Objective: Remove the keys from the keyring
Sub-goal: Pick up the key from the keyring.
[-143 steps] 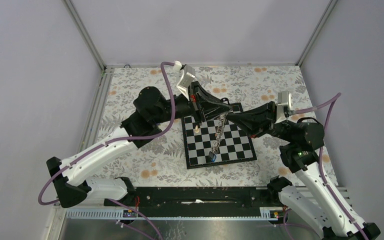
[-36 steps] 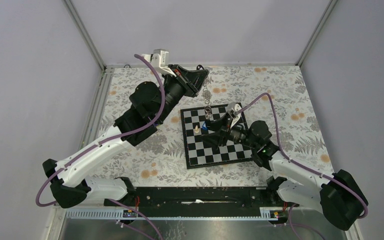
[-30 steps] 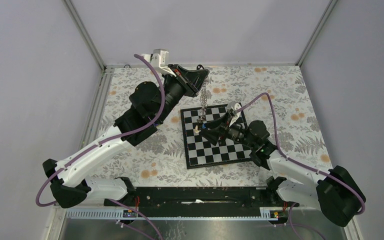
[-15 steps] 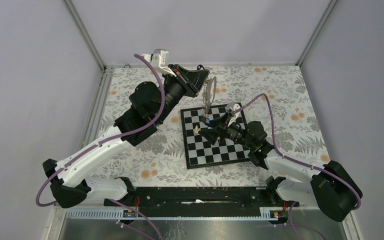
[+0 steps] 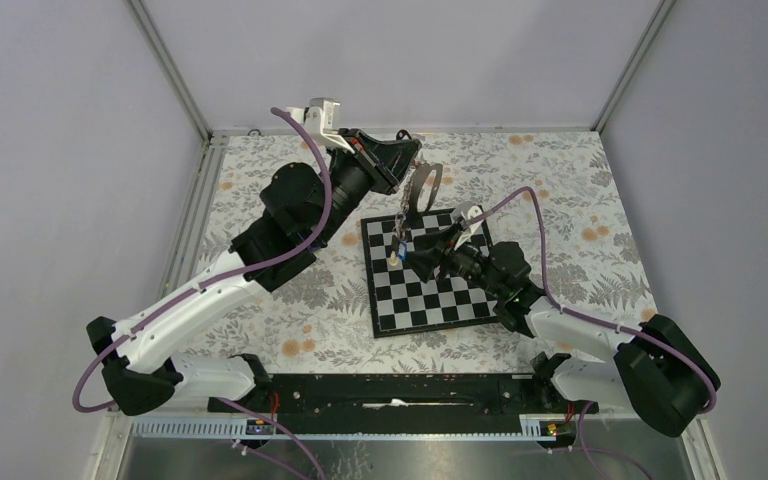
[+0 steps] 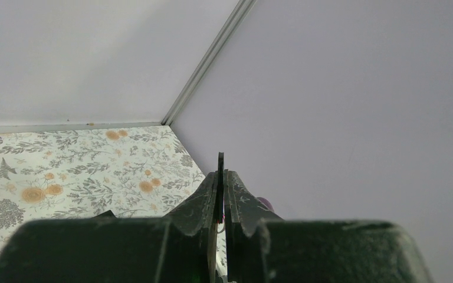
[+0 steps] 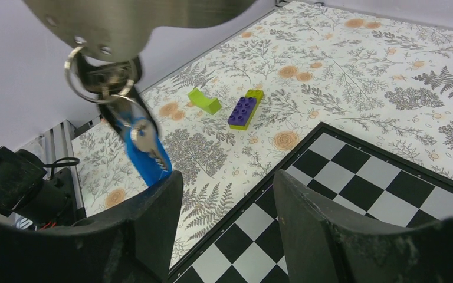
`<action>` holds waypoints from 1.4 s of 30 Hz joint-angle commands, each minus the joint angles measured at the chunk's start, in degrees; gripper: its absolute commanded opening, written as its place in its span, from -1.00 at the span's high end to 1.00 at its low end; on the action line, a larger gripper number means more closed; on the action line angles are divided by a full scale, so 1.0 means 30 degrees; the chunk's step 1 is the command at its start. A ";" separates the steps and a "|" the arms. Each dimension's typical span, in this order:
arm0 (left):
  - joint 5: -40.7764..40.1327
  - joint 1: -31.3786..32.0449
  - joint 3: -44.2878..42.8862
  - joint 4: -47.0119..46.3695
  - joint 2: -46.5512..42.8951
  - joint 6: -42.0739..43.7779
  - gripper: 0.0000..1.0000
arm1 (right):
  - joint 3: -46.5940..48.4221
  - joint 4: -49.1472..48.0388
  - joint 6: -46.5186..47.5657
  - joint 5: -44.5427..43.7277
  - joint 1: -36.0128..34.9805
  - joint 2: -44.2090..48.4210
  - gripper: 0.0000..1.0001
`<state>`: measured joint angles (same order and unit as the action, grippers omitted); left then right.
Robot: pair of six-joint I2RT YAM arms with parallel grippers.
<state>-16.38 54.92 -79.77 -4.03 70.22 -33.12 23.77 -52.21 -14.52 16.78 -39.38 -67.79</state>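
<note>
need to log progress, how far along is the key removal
Done: nothing yet; the keys hang on the keyring beside its blue clip. In hand: the left tool is shut on the keyring's strap, holding it above the chessboard, and the right tool stands open beside the keys. Left: gripping a key and working each off the keyring.

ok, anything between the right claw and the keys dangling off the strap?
Nothing visible does. The silvery metal keys hang with the bright-blue carabiner clip just above one finger of the open right claw, only air between. The left claw pinches the grey-brown fabric strap keyring.
</note>
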 commanded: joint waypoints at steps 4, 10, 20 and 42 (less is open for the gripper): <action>0.0386 -0.0033 -0.0902 -0.1629 -0.0085 -0.0284 0.84 | 0.0617 -0.2325 -0.0438 0.1905 -0.0129 -0.0277 -0.35; 0.0440 -0.0034 -0.0949 -0.1697 -0.0029 -0.0325 0.83 | 0.0514 -0.2367 -0.0531 0.2127 -0.0183 -0.0158 -0.35; 0.0627 -0.0035 -0.1008 -0.1791 0.0091 -0.0490 0.83 | 0.0885 -0.2531 0.0219 -0.0167 -0.0195 -0.0485 -0.36; 0.0651 -0.0036 -0.0980 -0.1849 0.0073 -0.0610 0.80 | 0.1625 -0.2328 0.0106 0.0782 -0.0317 -0.0817 0.81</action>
<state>-14.81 54.92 -79.79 -4.71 71.33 -34.59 27.38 -57.34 -14.79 19.84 -39.77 -71.75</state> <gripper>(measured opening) 0.095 0.151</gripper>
